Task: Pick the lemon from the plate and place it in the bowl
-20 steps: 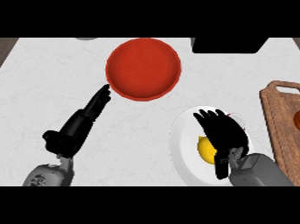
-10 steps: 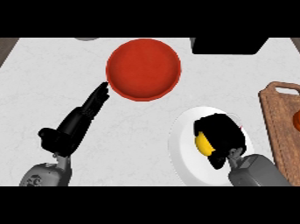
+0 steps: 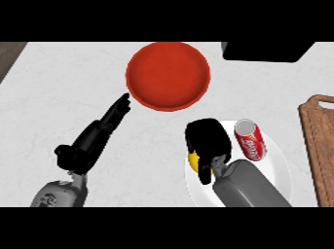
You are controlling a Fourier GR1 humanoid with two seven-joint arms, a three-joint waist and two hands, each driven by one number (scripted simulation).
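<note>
Head view, findings at this moment. My right robot hand [image 3: 207, 138] is closed over the lemon [image 3: 194, 161], fingers curled down round it. Only a yellow sliver shows at the hand's left side. The lemon sits over the white plate [image 3: 281, 170], which lies toward the near edge of the surface [image 3: 47, 97], right of its middle. I cannot tell whether the fruit has left the plate yet. I judge the grasp made and the carry begun.

The red bowl [image 3: 168, 75] stands toward the far edge, near the middle, apart from the plate and holding nothing. My left robot hand [image 3: 97, 136] lies open on the surface, fingers straight, fingertips just beside the bowl's near-left rim.

Risks noted:
- A red soda can [image 3: 250, 141] lies on the same plate, just beside my right robot hand. A lift that swings toward the right edge could knock it and set it rolling, possibly onto the cutting board [image 3: 327, 146] at that edge.
- The lemon is round and mostly hidden, so I cannot confirm how much of it my fingers enclose. A poor hold could let it slip out during the lift or the carry.
- My left fingertips are close to the bowl. Any stray movement there could push the bowl off its spot.
- Opening my right robot hand short of the rim would put the lemon on the surface, where it could roll.
</note>
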